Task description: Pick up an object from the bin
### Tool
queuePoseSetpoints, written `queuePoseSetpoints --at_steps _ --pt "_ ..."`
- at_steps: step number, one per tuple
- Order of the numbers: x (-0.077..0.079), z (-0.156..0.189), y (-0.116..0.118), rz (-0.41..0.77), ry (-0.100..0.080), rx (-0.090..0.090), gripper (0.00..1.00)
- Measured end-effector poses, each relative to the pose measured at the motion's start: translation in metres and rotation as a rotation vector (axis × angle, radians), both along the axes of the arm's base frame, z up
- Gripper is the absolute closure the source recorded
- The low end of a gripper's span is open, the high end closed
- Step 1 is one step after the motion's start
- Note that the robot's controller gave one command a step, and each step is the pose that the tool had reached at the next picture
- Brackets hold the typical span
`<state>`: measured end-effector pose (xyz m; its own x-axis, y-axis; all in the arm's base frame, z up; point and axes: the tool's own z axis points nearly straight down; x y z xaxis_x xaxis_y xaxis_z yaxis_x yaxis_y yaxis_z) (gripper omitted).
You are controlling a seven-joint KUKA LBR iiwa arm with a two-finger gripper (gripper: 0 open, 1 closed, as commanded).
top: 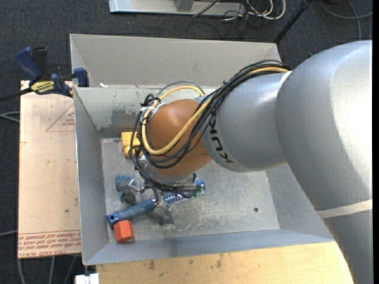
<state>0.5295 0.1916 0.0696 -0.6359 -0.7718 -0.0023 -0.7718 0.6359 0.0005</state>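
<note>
Since the blue-handled tool [135, 210] with the orange end lies by the bin's [89, 158] lower-left corner, right beside my gripper [153, 199], I'd centre on its handle, clear of the grey piece [125, 185]. Whether the gripper is apart or together, I cannot tell.

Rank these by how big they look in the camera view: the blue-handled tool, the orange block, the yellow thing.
1. blue-handled tool
2. orange block
Unranked: yellow thing, partly hidden behind the arm.
</note>
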Motion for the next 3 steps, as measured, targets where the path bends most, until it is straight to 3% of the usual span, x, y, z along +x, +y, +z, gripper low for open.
queuePoseSetpoints --at_steps 1,2,3 --pt "0.001 0.001 0.0 -0.001 -0.001 0.001 1.0" --pt "-0.033 0.121 0.029 0.034 -0.007 0.004 1.0" --pt "-0.033 0.149 0.033 0.079 -0.003 0.001 1.0"
